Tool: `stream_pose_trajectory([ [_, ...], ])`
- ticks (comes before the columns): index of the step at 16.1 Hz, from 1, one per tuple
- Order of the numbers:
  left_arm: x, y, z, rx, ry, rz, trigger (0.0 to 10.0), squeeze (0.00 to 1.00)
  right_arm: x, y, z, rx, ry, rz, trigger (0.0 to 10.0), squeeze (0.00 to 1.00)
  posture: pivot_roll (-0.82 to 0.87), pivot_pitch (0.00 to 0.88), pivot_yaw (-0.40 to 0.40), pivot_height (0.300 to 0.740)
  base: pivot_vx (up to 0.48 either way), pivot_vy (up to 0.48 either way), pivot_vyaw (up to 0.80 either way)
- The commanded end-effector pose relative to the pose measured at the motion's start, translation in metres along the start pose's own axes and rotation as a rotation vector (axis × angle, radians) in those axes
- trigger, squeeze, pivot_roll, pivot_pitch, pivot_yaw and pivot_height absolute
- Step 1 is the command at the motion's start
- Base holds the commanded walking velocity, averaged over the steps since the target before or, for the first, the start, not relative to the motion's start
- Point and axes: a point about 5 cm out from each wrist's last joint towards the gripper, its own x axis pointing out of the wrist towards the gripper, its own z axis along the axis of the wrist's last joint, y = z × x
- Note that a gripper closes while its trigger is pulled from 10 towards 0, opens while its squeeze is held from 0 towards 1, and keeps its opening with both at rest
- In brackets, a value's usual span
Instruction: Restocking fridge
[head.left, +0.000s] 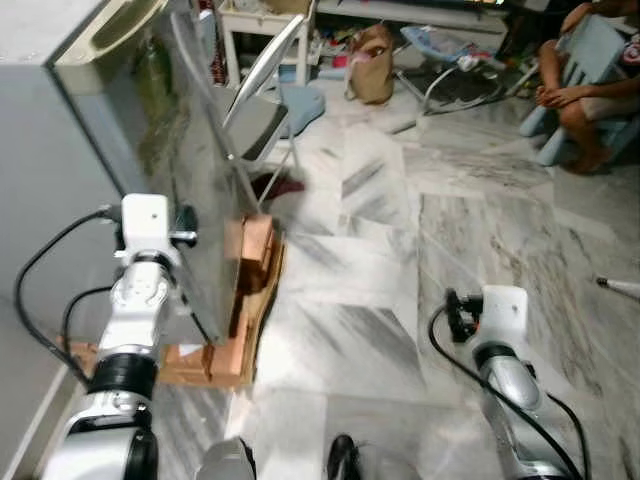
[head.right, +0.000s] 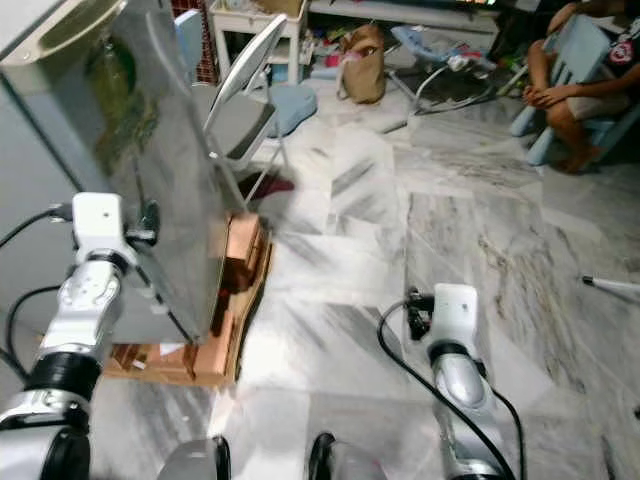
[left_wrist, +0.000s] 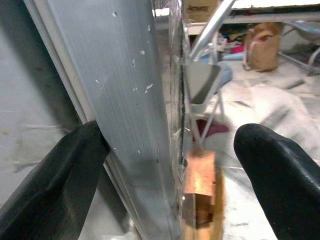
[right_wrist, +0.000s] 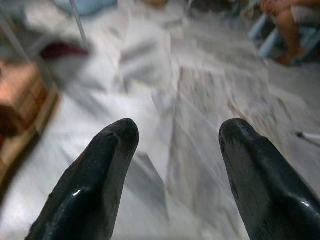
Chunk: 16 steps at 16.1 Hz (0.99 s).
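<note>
The robot stands at the fridge (head.left: 40, 190), whose grey door (head.left: 185, 170) is still all but shut, edge-on to the head camera. Its left arm is raised and reaches forward to that door edge; the left gripper (left_wrist: 172, 165) is spread wide around the brushed-metal edge (left_wrist: 125, 110), one black finger (left_wrist: 55, 185) pressed against the inner side, the other finger (left_wrist: 280, 175) standing clear on the room side. The right arm hangs low and forward over the marble floor (head.left: 400, 260), its right gripper (right_wrist: 175, 170) open and holding nothing. Just beyond the door's bottom sit wooden blocks (head.left: 250, 270) on a board. A folding chair (head.left: 265, 100) stands behind it, and a person (head.left: 580, 90) sits at the far right.
</note>
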Motion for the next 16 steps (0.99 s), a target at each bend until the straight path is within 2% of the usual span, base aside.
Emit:
stream_pose_trajectory([
  [1,0.009,-0.047,0.029,0.052,-0.118,-0.185,10.0,0.00,-0.005,-0.008,-0.016,-0.016,0.090,-0.044,10.0,0.00,0.02,0.096,-0.062,0.740,0.000,0.000,0.00],
  [2,0.007,-0.080,0.037,0.051,-0.144,-0.291,10.0,0.00,-0.009,-0.014,-0.025,-0.025,0.134,-0.066,10.0,0.00,0.02,0.095,-0.060,0.740,0.000,0.000,0.00],
  [4,0.002,-0.113,0.045,0.041,-0.170,-0.412,10.0,0.00,-0.011,-0.015,-0.029,-0.015,0.160,-0.074,10.0,0.00,0.02,0.093,-0.055,0.740,0.000,0.000,0.00],
  [5,0.002,-0.113,0.045,0.041,-0.170,-0.412,10.0,0.00,-0.011,-0.015,-0.029,-0.015,0.160,-0.074,10.0,0.00,0.02,0.093,-0.055,0.740,0.000,0.000,0.00],
  [6,-0.004,-0.134,0.050,0.019,-0.182,-0.505,10.0,0.00,-0.012,-0.015,-0.030,-0.006,0.165,-0.078,10.0,0.00,0.02,0.091,-0.054,0.740,0.000,0.000,0.00],
  [7,-0.008,-0.148,0.054,0.004,-0.190,-0.569,10.0,0.00,-0.012,-0.015,-0.031,0.001,0.167,-0.080,10.0,0.00,0.02,0.091,-0.054,0.740,0.000,0.000,0.00],
  [8,-0.018,-0.170,0.061,0.007,-0.218,-0.678,10.0,0.00,-0.011,-0.014,-0.030,0.002,0.164,-0.079,10.0,0.00,0.01,0.088,-0.049,0.740,0.000,0.000,0.00],
  [9,-0.026,-0.183,0.065,0.013,-0.239,-0.748,10.0,0.00,-0.011,-0.013,-0.030,0.002,0.163,-0.079,10.0,0.00,0.01,0.088,-0.049,0.740,0.000,0.000,0.00],
  [10,-0.039,-0.203,0.074,-0.004,-0.272,-0.854,10.0,0.00,-0.010,-0.012,-0.029,0.002,0.159,-0.076,10.0,0.00,0.00,0.085,-0.044,0.740,0.000,0.000,0.00],
  [11,-0.049,-0.216,0.081,-0.019,-0.296,-0.925,10.0,0.00,-0.010,-0.012,-0.028,0.002,0.156,-0.074,10.0,0.00,0.00,0.084,-0.043,0.740,0.000,0.000,0.00],
  [13,-0.058,-0.227,0.089,-0.029,-0.331,-0.979,10.0,0.00,-0.009,-0.010,-0.028,0.004,0.154,-0.072,10.0,0.00,0.00,0.082,-0.040,0.740,0.000,0.000,0.00],
  [16,-0.045,-0.213,0.084,-0.005,-0.317,-0.910,10.0,0.00,-0.008,-0.009,-0.028,0.014,0.153,-0.073,10.0,0.00,0.00,0.080,-0.033,0.740,0.000,0.000,0.00],
])
